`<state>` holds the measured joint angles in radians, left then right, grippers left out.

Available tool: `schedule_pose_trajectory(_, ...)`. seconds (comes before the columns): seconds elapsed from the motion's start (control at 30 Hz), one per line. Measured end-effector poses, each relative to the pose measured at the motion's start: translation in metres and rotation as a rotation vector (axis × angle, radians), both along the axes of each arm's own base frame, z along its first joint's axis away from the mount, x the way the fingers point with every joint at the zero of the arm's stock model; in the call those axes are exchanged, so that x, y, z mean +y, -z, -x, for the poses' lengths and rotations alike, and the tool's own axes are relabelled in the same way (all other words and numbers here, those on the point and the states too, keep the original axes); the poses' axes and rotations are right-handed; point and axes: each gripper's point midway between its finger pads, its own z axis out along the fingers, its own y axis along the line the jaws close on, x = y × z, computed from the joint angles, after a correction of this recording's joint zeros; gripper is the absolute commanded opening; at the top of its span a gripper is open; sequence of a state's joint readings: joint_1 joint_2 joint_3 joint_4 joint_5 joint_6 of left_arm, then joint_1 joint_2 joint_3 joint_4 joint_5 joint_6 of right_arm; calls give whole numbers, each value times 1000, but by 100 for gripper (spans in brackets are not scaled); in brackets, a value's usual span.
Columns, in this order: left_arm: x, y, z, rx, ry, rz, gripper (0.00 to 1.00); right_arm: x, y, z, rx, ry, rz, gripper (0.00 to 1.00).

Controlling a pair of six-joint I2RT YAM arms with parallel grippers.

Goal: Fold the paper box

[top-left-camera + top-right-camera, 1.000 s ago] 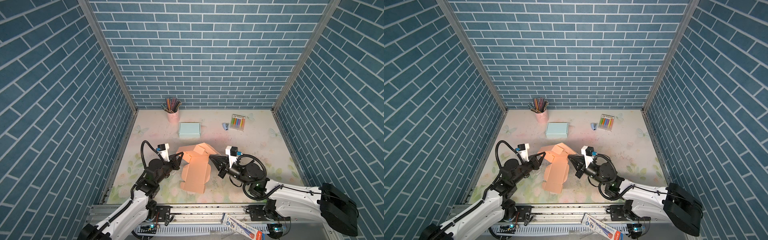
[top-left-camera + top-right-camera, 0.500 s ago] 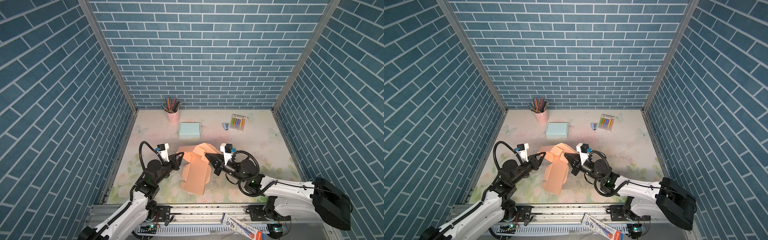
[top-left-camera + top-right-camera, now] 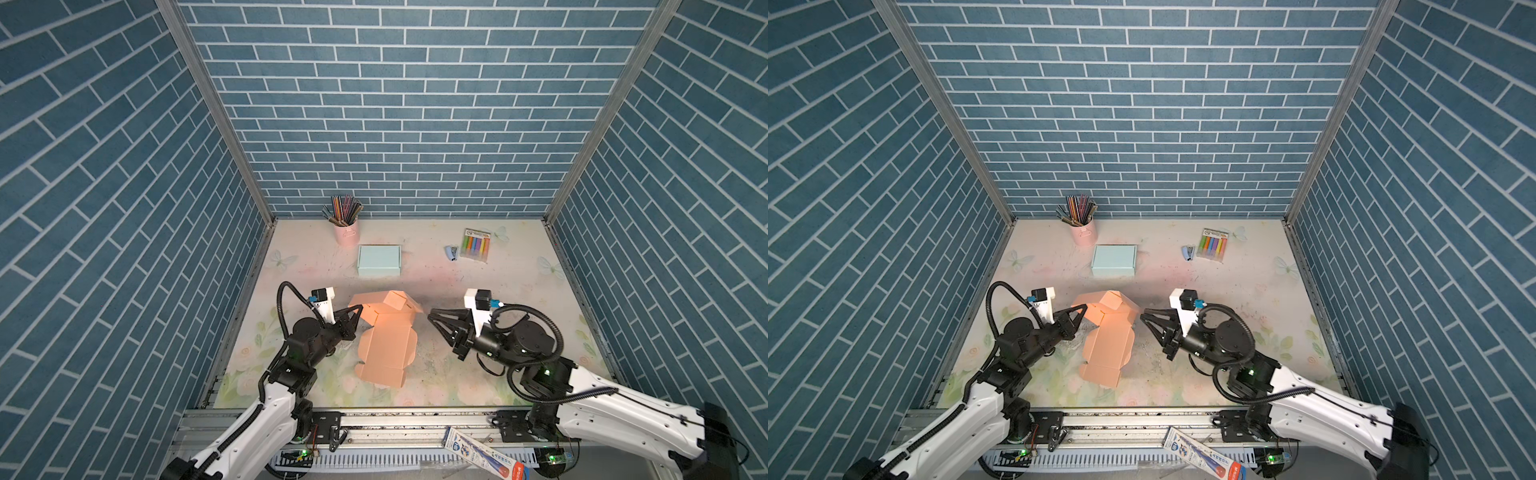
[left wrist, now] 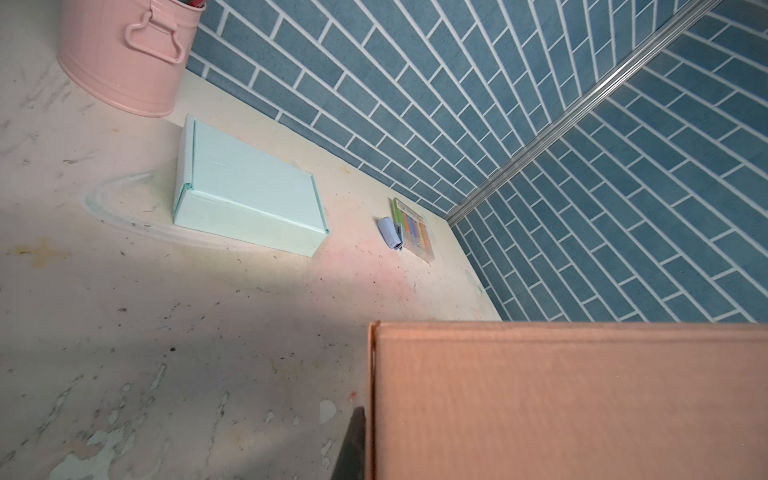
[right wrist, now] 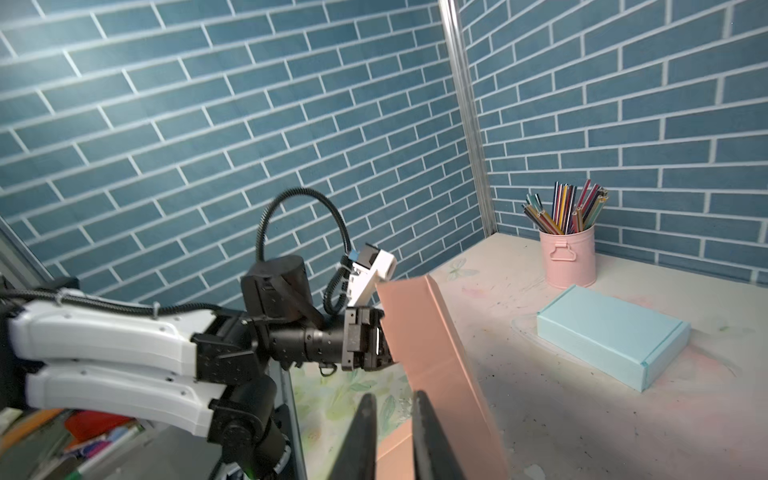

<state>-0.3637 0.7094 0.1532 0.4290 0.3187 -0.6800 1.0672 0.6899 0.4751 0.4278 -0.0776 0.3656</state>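
Note:
The salmon paper box (image 3: 388,345) lies partly folded mid-table in both top views, its far end raised into flaps (image 3: 1108,305). My left gripper (image 3: 356,309) is shut on the left raised panel. In the left wrist view that panel (image 4: 561,399) fills the corner, with one dark finger (image 4: 353,444) against its edge and the other hidden behind it. My right gripper (image 3: 430,316) sits just off the box's right corner. In the right wrist view its fingers (image 5: 361,436) stand slightly open with nothing between them, in front of the upright panel (image 5: 432,353).
A closed light-blue box (image 3: 379,260) sits behind the paper box. A pink cup of pencils (image 3: 345,230) stands at the back wall. A marker pack (image 3: 476,245) and small stapler (image 3: 451,252) lie back right. Brick walls enclose three sides.
My right gripper pushed in against the box's right side, then drew back to the right and its jaws parted. The left gripper has kept its hold and place.

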Motion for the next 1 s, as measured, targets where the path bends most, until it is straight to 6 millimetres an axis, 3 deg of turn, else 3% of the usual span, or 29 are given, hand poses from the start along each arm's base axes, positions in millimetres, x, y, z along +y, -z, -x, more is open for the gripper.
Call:
schedule_pose_trajectory(0.1,-4,10,2,24,38,-33,0,-24,-10,-10,-7,74,-30,38)
schedule_pose_trajectory(0.17,-8,15,3,37,72,-49,0,-32,-5,-25,14,117,-18,39)
schedule_pose_trajectory(0.3,-18,19,5,58,139,-71,0,-15,42,-47,118,105,112,37)
schedule_pose_trajectory(0.4,-22,18,6,58,171,-76,0,3,81,-46,198,33,214,39)
schedule_pose_trajectory(0.47,-24,16,7,49,186,-79,0,9,93,-42,222,-8,240,40)
schedule_pose_trajectory(0.7,-30,27,9,80,226,-96,0,25,84,-28,192,-125,202,38)
schedule_pose_trajectory(1.0,-31,33,9,102,232,-103,0,46,105,-12,207,-193,269,37)
